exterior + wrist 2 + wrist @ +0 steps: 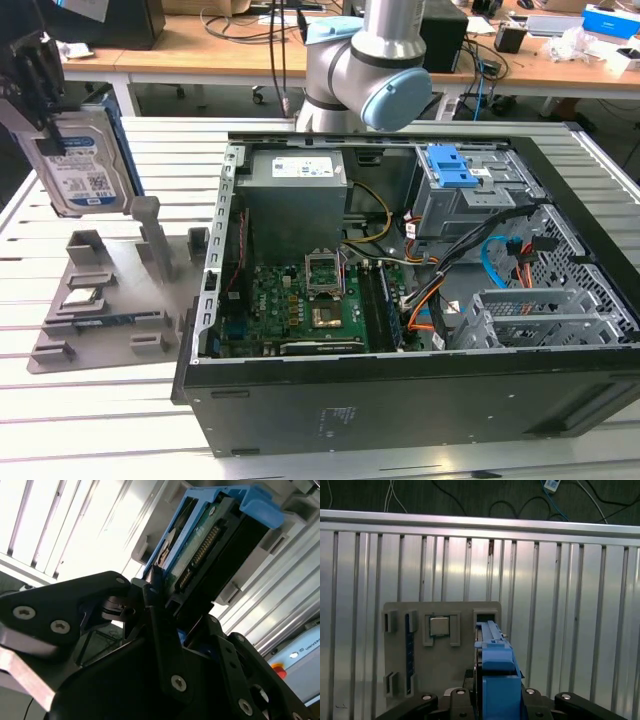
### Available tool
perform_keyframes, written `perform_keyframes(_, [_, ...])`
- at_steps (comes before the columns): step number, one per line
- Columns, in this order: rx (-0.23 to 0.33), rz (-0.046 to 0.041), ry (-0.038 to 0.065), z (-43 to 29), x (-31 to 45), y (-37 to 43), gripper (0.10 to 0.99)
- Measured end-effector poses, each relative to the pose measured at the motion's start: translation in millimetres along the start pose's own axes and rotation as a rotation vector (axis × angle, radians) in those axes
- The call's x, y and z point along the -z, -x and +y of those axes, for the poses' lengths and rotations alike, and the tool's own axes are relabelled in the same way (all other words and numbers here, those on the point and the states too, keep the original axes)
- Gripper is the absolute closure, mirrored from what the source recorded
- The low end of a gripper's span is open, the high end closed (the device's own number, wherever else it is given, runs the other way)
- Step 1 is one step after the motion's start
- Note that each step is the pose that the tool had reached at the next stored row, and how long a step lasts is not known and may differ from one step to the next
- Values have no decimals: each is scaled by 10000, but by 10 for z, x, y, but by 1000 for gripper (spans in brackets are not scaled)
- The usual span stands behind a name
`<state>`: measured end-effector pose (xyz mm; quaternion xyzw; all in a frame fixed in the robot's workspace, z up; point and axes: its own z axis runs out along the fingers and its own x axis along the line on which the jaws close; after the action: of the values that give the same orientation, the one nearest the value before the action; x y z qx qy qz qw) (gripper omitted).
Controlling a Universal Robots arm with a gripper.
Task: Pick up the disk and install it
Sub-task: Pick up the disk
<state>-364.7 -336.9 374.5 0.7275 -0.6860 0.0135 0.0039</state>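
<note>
Second wrist view has the gripper [172, 607] closest. Its two black fingers [157, 625] are squeezed onto the disk [200, 550], one on each flat side, close to the row of gold pins. The disk stands on its edge and sticks out past the fingers.

I think the disk is hard, stiff and a bit heavy for its size. Its metal is smooth, so it could slip, and a bump could hurt it inside. The flat sides and the blue frame look like good places to hold it, not the pins.

Farther off, in the first wrist view, the gray holder plate [445, 670] lies below the disk on the table [570, 630], with a small silver chip [440, 626] in it. In the exterior view the disk hangs over that plate on the exterior view's left, well apart from the open computer case [400, 390].
</note>
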Motion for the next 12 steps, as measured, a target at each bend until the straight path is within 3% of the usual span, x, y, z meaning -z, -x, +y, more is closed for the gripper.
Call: perform_keyframes(12, [0,0,0,-4,258,-6,722])
